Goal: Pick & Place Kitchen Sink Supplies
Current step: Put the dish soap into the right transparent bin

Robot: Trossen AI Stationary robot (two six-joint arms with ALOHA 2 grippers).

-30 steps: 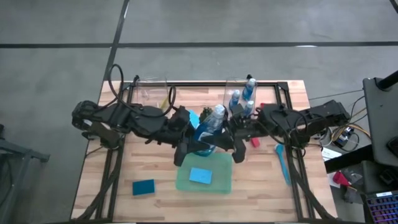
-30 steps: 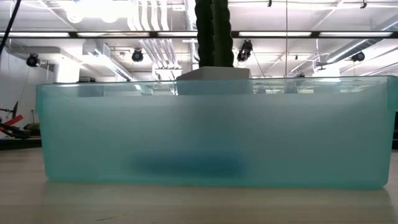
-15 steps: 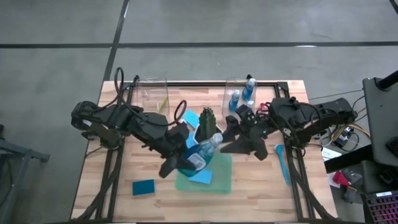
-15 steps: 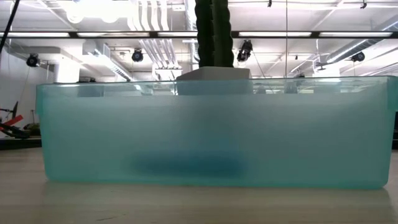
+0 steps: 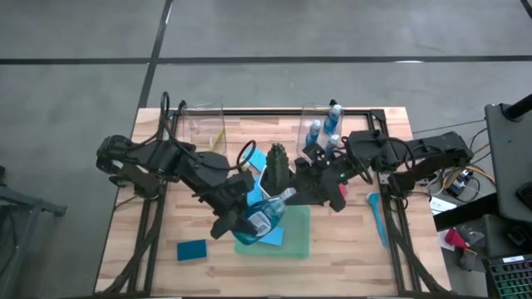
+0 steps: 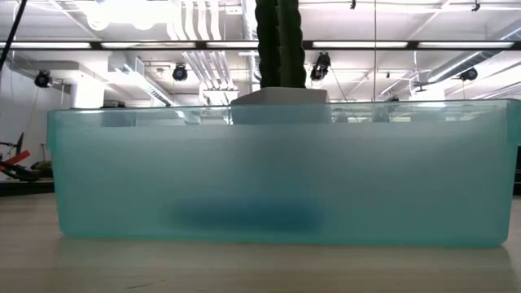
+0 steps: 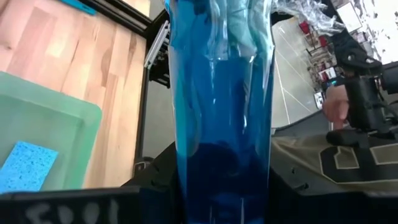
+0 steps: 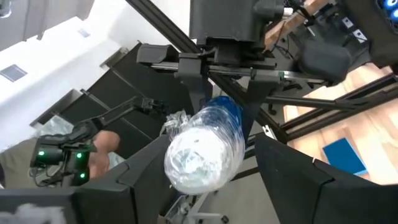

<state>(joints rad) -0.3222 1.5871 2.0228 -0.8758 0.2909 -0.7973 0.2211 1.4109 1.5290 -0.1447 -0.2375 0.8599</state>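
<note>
The left gripper [image 5: 253, 218] pinches a tilted bottle of blue liquid [image 5: 270, 212] above the green tray [image 5: 295, 241] near the worktop's middle; the right gripper [image 5: 309, 187] sits just beside its cap, fingers spread

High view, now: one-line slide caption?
Left gripper holds clear bottle of blue liquid tilted over green tray; right gripper beside it.

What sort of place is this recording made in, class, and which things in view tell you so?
Probably a lab or workshop, not a kitchen. The wooden table stands on a bare concrete floor, exposed ceiling ducts run overhead, and cables and equipment sit beside the table.
</note>
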